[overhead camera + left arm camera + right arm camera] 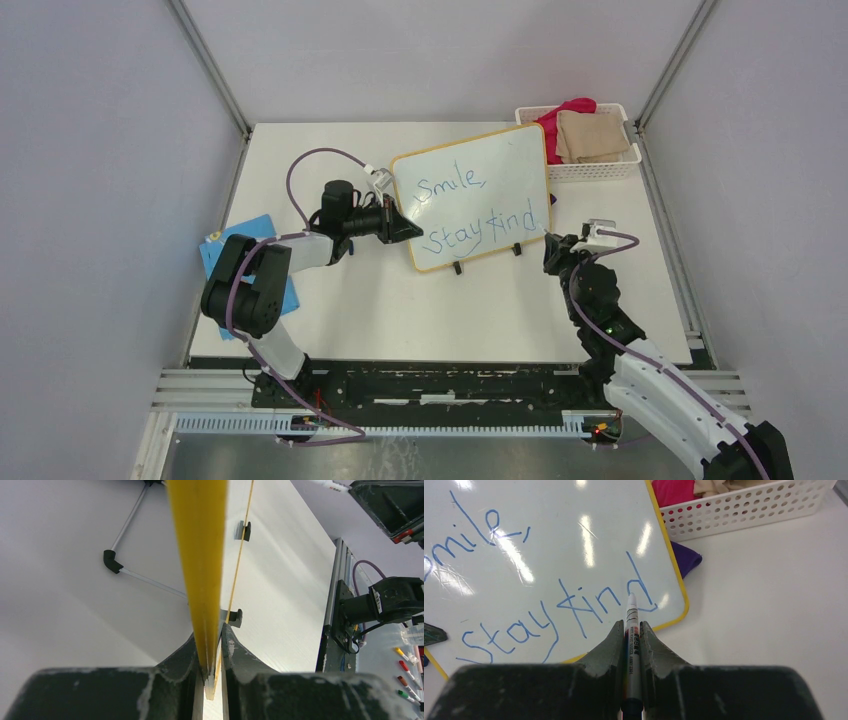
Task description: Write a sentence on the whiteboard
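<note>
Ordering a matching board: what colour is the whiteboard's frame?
The whiteboard frame is yellow-orange, clearest in the left wrist view.

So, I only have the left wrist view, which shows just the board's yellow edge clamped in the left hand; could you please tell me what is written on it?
Observer: The whiteboard carries the sentence in blue, in two lines: "Smile," above "Stay kind".
Operator: Thank you. What is the right hand doing?
Observer: The right hand is shut on a marker, whose tip points at the final "d".
Operator: And what lies beyond the board?
Observer: A white basket holding a pink cloth and a beige cloth sits just past the board's right end.
</note>
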Robot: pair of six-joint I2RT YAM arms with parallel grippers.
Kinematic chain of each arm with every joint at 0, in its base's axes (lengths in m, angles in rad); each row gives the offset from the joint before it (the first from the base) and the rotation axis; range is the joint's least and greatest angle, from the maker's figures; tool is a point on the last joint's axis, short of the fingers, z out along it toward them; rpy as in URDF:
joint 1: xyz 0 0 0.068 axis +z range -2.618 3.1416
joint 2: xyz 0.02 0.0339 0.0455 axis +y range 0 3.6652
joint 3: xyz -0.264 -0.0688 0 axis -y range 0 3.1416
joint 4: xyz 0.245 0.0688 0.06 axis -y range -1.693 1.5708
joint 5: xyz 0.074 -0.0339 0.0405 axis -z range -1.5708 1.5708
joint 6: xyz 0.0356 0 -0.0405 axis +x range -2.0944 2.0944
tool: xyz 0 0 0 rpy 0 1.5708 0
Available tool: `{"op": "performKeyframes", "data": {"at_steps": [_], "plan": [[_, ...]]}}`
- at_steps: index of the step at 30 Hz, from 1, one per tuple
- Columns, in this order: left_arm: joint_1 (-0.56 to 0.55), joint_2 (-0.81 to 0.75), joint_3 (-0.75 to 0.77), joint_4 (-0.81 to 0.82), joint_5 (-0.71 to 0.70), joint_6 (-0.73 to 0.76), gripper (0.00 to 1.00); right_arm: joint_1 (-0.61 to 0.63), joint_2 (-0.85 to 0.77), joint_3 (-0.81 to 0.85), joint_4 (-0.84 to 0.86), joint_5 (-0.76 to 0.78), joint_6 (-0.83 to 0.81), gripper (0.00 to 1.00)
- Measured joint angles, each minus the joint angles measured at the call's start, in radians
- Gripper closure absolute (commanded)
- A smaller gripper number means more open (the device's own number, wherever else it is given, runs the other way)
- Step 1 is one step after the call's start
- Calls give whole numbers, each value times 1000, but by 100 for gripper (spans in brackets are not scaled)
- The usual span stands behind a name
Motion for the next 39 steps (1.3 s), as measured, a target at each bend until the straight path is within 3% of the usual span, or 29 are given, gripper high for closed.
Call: {"op": "performKeyframes", "data": {"at_steps": [15, 39], "plan": [[-1, -2, 0, -3, -4, 0, 98, -260, 44, -188, 145, -169, 337, 100], [-2, -2, 0, -3, -5, 0, 98, -306, 250, -153, 306, -237, 430, 100]]}}
